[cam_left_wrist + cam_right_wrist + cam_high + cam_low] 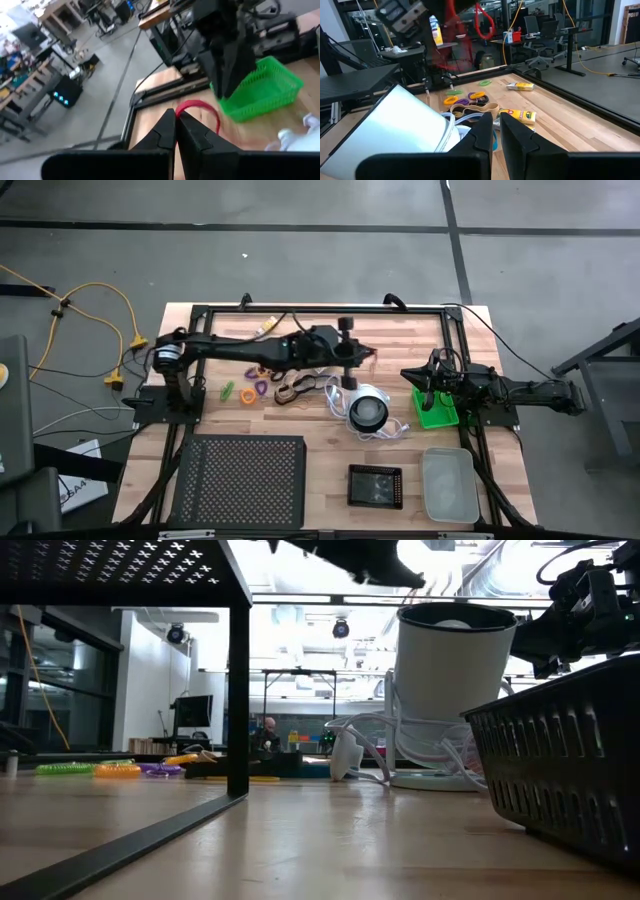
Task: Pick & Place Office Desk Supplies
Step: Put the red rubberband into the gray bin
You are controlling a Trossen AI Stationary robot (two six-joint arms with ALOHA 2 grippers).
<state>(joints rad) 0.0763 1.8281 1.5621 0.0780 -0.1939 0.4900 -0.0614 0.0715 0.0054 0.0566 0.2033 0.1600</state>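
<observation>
My left gripper (176, 116) reaches out over the table's middle (372, 358), shut on a thin red loop (202, 106), which also shows high up in the right wrist view (484, 24). Just beyond the loop is the green tray (265, 90), with my right gripper (410, 375) hovering shut and empty by its far edge (496, 122). Green, purple, orange and brown loops (465, 100) lie flat on the wood left of centre (262, 388). Two yellow-and-white packs (520, 86) (520, 116) lie near them. My left gripper pinches the red loop's near part (180, 109) between its two fingertips. The fingers are about level and point toward the table's right side. The loop hangs from them, clear of the table, short of the green tray.
A round white-and-black object with a white cord (367, 410) stands just in front of the left gripper. A black mesh tray (240, 480), a small black tray (375, 485) and a clear tray (448, 485) line the near edge. A dark frame (320, 310) borders the work area.
</observation>
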